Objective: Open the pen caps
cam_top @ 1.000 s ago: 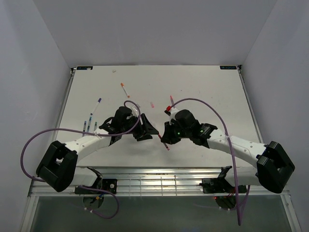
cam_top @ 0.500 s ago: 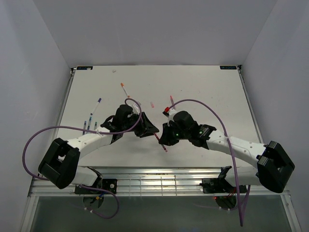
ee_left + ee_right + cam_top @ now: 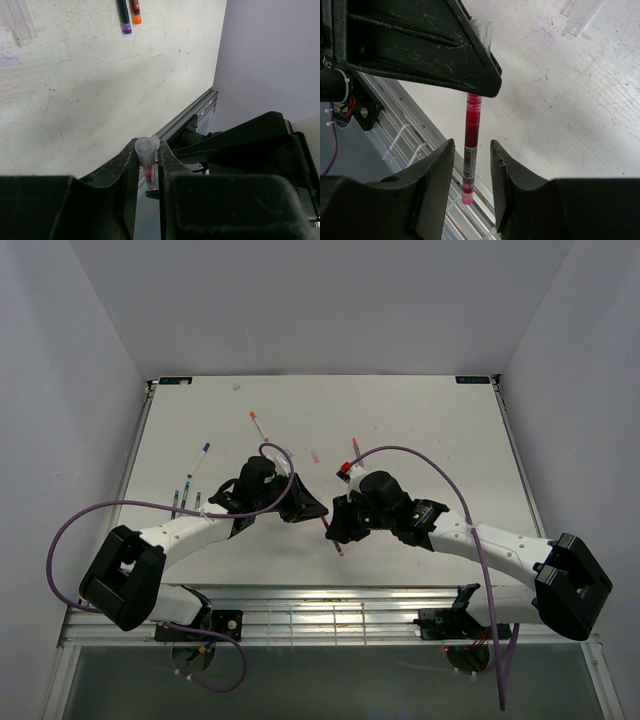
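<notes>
Left gripper (image 3: 148, 154) has closed in over the last second and now pinches a pale cap (image 3: 144, 146) on the end of a red pen (image 3: 472, 117). Right gripper (image 3: 471, 150) has let go: its fingers stand apart on either side of the barrel, not touching it. Pen hangs from the left fingers between both grippers, near the front edge of the table (image 3: 420, 440). Clear caps (image 3: 577, 15) lie loose beyond. Two more pens (image 3: 129, 12) lie side by side farther off.

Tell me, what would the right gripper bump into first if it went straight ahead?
Probably the left gripper, which pinches the pale cap of the red pen just ahead, though depth is hard to judge.
</notes>
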`<action>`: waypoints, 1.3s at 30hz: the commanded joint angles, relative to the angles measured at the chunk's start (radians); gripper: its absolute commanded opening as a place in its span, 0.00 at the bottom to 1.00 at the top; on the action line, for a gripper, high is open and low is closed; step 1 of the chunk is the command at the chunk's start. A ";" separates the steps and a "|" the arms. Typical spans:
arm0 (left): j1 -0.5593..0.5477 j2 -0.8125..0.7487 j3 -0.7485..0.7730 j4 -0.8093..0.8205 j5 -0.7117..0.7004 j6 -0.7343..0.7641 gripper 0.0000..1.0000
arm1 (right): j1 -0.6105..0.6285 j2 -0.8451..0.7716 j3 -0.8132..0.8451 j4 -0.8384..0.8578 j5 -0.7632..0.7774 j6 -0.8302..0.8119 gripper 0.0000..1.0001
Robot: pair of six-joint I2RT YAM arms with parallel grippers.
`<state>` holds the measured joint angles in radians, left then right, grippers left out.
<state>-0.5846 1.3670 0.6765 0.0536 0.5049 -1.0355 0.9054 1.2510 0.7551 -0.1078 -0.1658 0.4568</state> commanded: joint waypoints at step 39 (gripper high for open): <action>0.255 0.173 0.187 -0.262 -0.002 0.278 0.00 | -0.038 -0.073 -0.044 -0.130 0.286 -0.064 0.08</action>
<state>-0.3302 1.5959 0.8886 -0.2184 0.4843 -0.8043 0.9482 1.1408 0.6312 -0.2317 0.1394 0.4877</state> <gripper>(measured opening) 0.271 0.155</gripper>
